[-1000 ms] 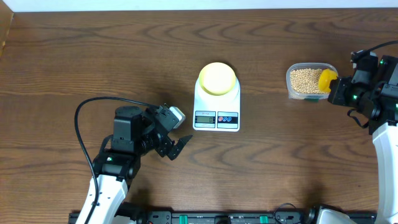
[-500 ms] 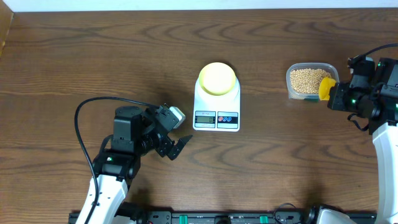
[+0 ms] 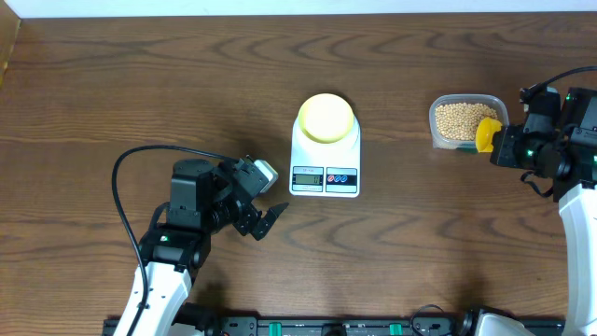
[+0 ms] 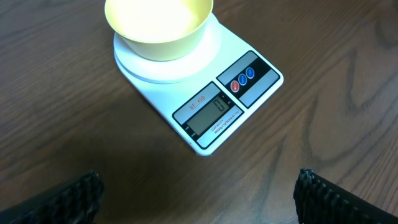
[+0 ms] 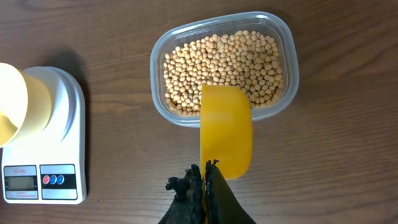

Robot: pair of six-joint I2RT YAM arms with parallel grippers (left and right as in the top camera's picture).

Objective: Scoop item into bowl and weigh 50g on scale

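The right hand (image 5: 205, 171), clamped on the spoon (image 5: 226, 130), aims it up-frame across the near rim of the tub (image 5: 155, 68) toward the beans (image 5: 224, 68), the bowl (image 5: 11, 99) on the scale (image 5: 56, 124) well left; the left hand (image 4: 199, 196) gapes open.

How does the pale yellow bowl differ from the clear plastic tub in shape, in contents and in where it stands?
The bowl is round and opaque pale yellow; the tub is a clear rounded rectangle. The bowl looks empty, while the tub is filled with tan beans. The bowl stands on the white scale; the tub rests directly on the table. Both are upright and open at the top.
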